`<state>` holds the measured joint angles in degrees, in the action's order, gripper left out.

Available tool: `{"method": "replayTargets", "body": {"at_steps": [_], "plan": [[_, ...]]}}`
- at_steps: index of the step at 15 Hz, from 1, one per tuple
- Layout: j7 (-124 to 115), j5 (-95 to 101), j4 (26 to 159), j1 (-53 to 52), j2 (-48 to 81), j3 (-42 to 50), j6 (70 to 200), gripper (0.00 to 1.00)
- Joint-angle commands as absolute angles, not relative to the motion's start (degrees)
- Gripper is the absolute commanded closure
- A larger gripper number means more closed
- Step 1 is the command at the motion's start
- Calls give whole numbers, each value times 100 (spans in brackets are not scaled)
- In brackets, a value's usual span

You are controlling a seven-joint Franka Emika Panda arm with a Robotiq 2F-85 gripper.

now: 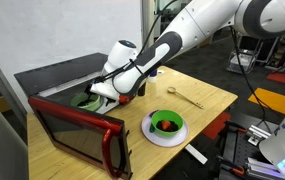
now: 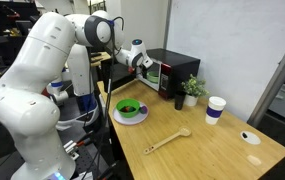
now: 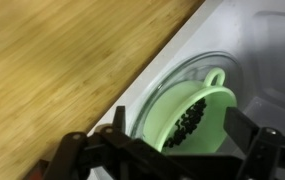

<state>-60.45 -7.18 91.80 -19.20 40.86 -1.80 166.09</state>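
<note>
At the open front of the microwave (image 1: 57, 75), the claw (image 3: 182, 140) is hanging with its two fingers spread wide, and it is gripping nothing. Just beyond the fingers, a green bowl (image 3: 197, 110) with a small handle and dark bits inside is sitting on the glass turntable (image 3: 177, 75) of the oven. The fingers seem to be standing on either side of it, not touching.

As I judge, the reach is almost finished, but the bowl is not yet grasped and not yet taken out.

Further out, the door (image 1: 77, 135) is standing open over the tabletop (image 1: 197, 100). A white plate (image 2: 115, 117) is carrying a second green bowl (image 2: 130, 108), and a wooden spoon (image 2: 167, 140) is lying near. Beside the microwave, a small plant (image 2: 192, 90) and a paper cup (image 2: 215, 108) are standing.
</note>
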Motion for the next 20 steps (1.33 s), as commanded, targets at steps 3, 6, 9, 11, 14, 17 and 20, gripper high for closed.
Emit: {"method": "replayTargets", "body": {"at_steps": [3,6,9,11,14,17,20], "plan": [[-5941,-847,9187,-1968,4080,-127,16607,0],[-5923,-877,9196,-1928,4085,-163,16641,0],[-5989,-943,9165,-1910,4123,-159,16656,0],[-6040,-1009,9162,-1909,4145,-130,16689,0],[-6030,-1176,9140,-1818,4161,-169,16748,0],[-6081,-1271,9050,-1813,4221,-124,16733,0],[-6165,-1289,8887,-1854,4341,-49,16673,0]]}}
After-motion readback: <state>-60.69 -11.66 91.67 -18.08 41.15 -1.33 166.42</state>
